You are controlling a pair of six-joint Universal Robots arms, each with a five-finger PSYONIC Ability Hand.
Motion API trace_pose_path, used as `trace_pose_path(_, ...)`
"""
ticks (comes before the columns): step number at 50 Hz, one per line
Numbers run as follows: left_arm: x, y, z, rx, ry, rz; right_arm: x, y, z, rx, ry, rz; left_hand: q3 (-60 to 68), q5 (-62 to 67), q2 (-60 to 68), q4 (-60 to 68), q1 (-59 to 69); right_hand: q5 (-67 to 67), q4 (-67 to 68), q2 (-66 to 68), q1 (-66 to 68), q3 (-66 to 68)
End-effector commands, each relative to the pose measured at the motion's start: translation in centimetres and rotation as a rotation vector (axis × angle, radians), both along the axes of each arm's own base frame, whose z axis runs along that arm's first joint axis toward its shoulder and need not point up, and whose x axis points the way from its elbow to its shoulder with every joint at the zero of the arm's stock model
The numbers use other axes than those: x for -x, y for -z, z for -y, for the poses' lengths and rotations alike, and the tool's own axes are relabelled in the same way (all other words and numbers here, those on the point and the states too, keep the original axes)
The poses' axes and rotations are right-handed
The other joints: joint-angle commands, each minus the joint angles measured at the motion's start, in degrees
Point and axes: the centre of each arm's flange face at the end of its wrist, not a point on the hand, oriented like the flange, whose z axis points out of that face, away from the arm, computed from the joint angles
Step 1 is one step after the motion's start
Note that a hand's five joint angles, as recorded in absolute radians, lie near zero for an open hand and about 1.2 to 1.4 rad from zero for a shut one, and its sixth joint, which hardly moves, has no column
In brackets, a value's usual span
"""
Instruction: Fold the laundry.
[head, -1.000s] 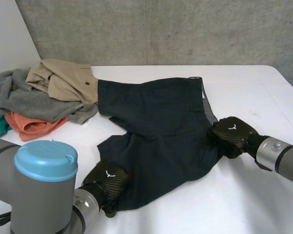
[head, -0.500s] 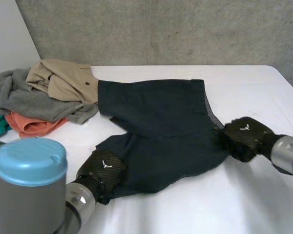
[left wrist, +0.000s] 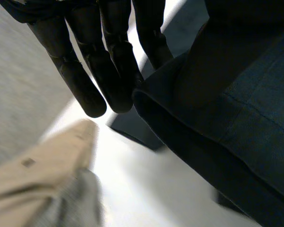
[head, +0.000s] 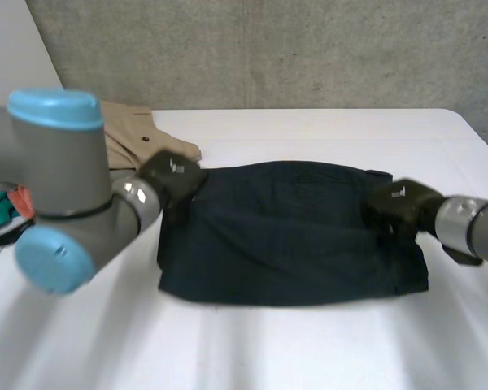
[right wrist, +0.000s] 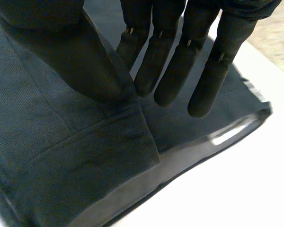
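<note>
Shorts (head: 293, 236) are partly lifted, left hand (head: 171, 173) and right hand (head: 397, 203) pinching opposite ends.

The left arm (head: 65, 162) hides most of the clothes pile (head: 134, 130); beige, orange and teal scraps peek out. The left hand (head: 172, 173) and right hand (head: 397, 203) are blurred in the head view. The shorts (head: 285, 236) run past the edges of both wrist views, their lower layer mostly covered.

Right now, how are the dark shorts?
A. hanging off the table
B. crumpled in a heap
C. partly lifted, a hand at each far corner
C: the dark shorts are partly lifted, the left hand pinching one far corner, the right hand the other.
</note>
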Motion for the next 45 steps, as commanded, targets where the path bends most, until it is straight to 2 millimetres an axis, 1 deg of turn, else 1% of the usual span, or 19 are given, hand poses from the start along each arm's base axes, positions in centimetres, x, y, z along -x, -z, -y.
trace_pose_path(1, 2.9, -1.5, 4.3, 0.097, -0.013, -0.113, -1.8, -0.8, 4.1, 0.150, 0.113, 0.126, 11.9, 13.1, 11.5, 11.3, 13.5, 11.3, 11.5, 12.4, 16.5, 12.0)
trace_pose_path(4, 3.8, -1.2, 5.6, 0.118, -0.018, -0.137, -2.4, -0.8, 5.4, 0.212, 0.135, 0.152, 11.9, 13.1, 11.5, 11.3, 13.5, 11.3, 11.5, 12.4, 16.5, 12.0)
trace_pose_path(5, 4.4, -0.8, 6.4, 0.136, -0.025, -0.141, -2.8, -0.5, 6.2, 0.248, 0.155, 0.162, 11.9, 13.1, 11.5, 11.3, 13.5, 11.3, 11.5, 12.4, 16.5, 12.0)
trace_pose_path(8, 5.0, 0.0, 7.7, 0.162, -0.048, -0.147, -3.3, 0.0, 7.4, 0.303, 0.183, 0.166, 11.9, 13.1, 11.5, 11.3, 13.5, 11.3, 11.5, 12.4, 16.5, 12.0)
trace_pose_path(9, 5.2, 0.6, 8.6, 0.176, -0.075, -0.143, -3.7, 0.4, 8.0, 0.331, 0.198, 0.166, 11.9, 13.1, 11.5, 11.3, 13.5, 11.3, 11.5, 12.4, 16.5, 12.0)
trace_pose_path(12, 5.3, 1.9, 9.9, 0.203, -0.126, -0.117, -4.5, 1.6, 9.0, 0.372, 0.213, 0.168, 11.9, 13.1, 11.5, 11.3, 13.5, 11.3, 11.5, 12.4, 16.5, 12.0)
trace_pose_path(15, 5.4, 2.4, 10.6, 0.229, -0.155, -0.106, -5.1, 2.4, 9.6, 0.402, 0.213, 0.171, 11.9, 13.1, 11.5, 11.3, 13.5, 11.3, 11.5, 12.4, 16.5, 12.0)
trace_pose_path(16, 5.3, 2.5, 11.0, 0.249, -0.174, -0.102, -5.5, 3.1, 10.0, 0.421, 0.211, 0.172, 11.9, 13.1, 11.5, 11.3, 13.5, 11.3, 11.5, 12.4, 16.5, 12.0)
trace_pose_path(20, 5.4, 3.1, 11.8, 0.284, -0.189, -0.113, -5.8, 4.2, 11.1, 0.484, 0.224, 0.172, 11.9, 13.1, 11.5, 11.3, 13.5, 11.3, 11.5, 12.4, 16.5, 12.0)
trace_pose_path(24, 5.9, 4.0, 12.1, 0.299, -0.159, -0.129, -5.8, 4.6, 12.3, 0.571, 0.266, 0.187, 11.9, 13.1, 11.5, 11.3, 13.5, 11.3, 11.5, 12.4, 16.5, 12.0)
trace_pose_path(30, 6.3, 3.7, 13.3, 0.385, -0.177, -0.208, -6.3, 5.1, 13.6, 0.708, 0.300, 0.245, 11.9, 13.1, 11.5, 11.3, 13.5, 11.3, 11.5, 12.4, 16.5, 12.0)
trace_pose_path(35, 6.6, 3.6, 13.5, 0.409, -0.168, -0.255, -6.9, 6.1, 14.1, 0.729, 0.297, 0.264, 11.9, 13.1, 11.5, 11.3, 13.5, 11.3, 11.5, 12.4, 16.5, 12.0)
trace_pose_path(36, 6.9, 3.7, 13.4, 0.403, -0.146, -0.259, -6.9, 6.5, 14.0, 0.714, 0.298, 0.260, -4.4, -3.2, -4.8, -5.0, -2.8, -18.7, -18.5, -17.6, -13.5, -18.0)
trace_pose_path(37, 7.0, 3.7, 13.3, 0.399, -0.131, -0.263, -6.9, 6.7, 14.0, 0.707, 0.299, 0.257, -20.1, -18.9, -20.5, -20.7, -18.4, -37.6, -37.5, -36.5, -32.5, -36.9)
trace_pose_path(38, 7.2, 3.8, 13.1, 0.394, -0.122, -0.264, -7.0, 6.8, 13.9, 0.699, 0.300, 0.256, -31.6, -30.4, -31.9, -32.1, -29.9, -52.6, -52.5, -51.5, -47.5, -51.9)
trace_pose_path(39, 7.4, 3.8, 12.9, 0.390, -0.112, -0.265, -7.1, 6.9, 13.8, 0.694, 0.303, 0.255, -42.3, -41.1, -42.7, -42.9, -40.7, -58.7, -58.5, -57.6, -53.5, -58.0)
trace_pose_path(40, 7.6, 3.8, 12.8, 0.385, -0.100, -0.269, -7.1, 6.8, 13.7, 0.686, 0.313, 0.253, -58.1, -56.9, -58.5, -58.7, -56.5, -58.7, -58.5, -57.6, -53.5, -58.0)
trace_pose_path(42, 7.5, 3.7, 12.7, 0.383, -0.102, -0.270, -6.9, 6.7, 13.7, 0.679, 0.328, 0.253, -58.1, -56.9, -58.5, -58.7, -56.5, -58.7, -58.5, -57.6, -53.5, -58.0)
trace_pose_path(45, 7.4, 3.0, 12.7, 0.393, -0.116, -0.281, -6.5, 5.7, 13.6, 0.670, 0.344, 0.281, -58.1, -56.9, -58.5, -58.7, -56.5, -58.7, -58.5, -57.6, -53.5, -58.0)
